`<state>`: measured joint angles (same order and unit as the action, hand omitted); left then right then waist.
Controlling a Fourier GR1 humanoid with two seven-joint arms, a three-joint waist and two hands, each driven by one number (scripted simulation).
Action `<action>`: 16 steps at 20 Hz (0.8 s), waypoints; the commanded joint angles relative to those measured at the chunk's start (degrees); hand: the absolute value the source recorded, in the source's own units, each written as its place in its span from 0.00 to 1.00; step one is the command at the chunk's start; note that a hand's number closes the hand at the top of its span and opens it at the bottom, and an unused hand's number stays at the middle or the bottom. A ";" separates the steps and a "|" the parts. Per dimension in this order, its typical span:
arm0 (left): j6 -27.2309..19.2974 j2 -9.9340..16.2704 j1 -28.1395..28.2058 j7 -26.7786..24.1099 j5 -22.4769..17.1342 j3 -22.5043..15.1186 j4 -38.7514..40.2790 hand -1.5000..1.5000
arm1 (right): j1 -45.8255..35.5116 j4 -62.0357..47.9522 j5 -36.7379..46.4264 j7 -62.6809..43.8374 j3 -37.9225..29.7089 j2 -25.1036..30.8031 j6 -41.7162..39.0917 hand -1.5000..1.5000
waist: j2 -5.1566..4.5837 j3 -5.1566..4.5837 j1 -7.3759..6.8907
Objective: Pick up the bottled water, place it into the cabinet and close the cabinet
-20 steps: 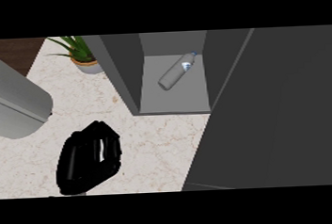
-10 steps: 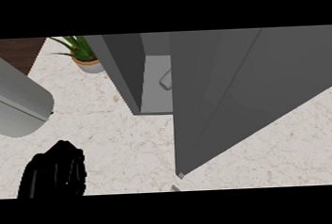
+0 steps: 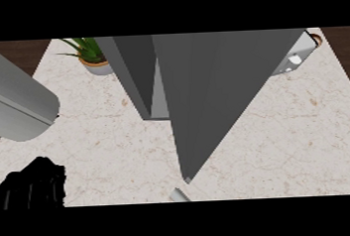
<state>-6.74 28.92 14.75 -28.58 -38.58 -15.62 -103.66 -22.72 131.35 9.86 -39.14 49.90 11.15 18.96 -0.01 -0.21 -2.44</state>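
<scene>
Cabinet door [image 3: 206,103] fills the mid frame, a big grey slab running from the top edge down to a point low-centre, angled most of the way across the cabinet [image 3: 136,72] opening w/ only a thin sliver of lighter interior showing between door and cabinet side wall, centre-left. Bottled water: can't see it, presumably inside behind the door, but that's a guess, the opening is nearly covered. Left hand [image 3: 30,188] sits bottom left over the desk [image 3: 113,142], black fingers curled in toward the palm, holding nothing, well apart from the door. Large grey rounded object on the desk at the left edge, upper-mid. Right hand: not visible; just a small grey tip at the bottom edge near the door's low corner, can't tell what part that is or whether it touches the door. Step in hand looks like the close, nearly done. To do it well: push along the door's free edge, not near the hinge, and follow the swing arc so the panel seats flush w/ the cabinet front instead of bouncing back. Keep the left hand low and out of the path. Potted plant [image 3: 91,56] top left and a small white-grey item [image 3: 292,60] top right are both off the swing line, so no snag expected there.
</scene>
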 commanded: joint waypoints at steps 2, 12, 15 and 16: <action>5.15 3.77 3.62 -1.09 -1.98 3.44 -1.13 1.00 | -12.12 -15.94 -2.62 -0.67 -8.77 -10.67 4.11 1.00 | -0.32 -0.01 -1.31; 8.35 4.32 5.33 -0.73 -4.09 7.83 0.37 1.00 | -20.96 -43.81 -25.91 14.34 -29.48 -10.03 -9.07 1.00 | -0.70 0.22 0.34; 9.09 2.70 4.87 -1.29 -1.72 5.91 0.64 1.00 | -25.48 -54.86 -26.26 19.21 -32.13 -11.12 -13.02 1.00 | -0.51 0.20 0.68; 12.61 4.86 8.34 -2.65 -4.65 10.06 0.00 1.00 | -26.92 -55.92 -25.87 19.12 -33.90 -10.62 -13.21 1.00 | -0.29 0.19 0.55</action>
<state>2.15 32.36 20.48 -30.19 -41.52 -8.77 -103.68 -45.93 85.47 -13.76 -24.44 21.64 0.37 10.50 -0.32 -0.03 -2.10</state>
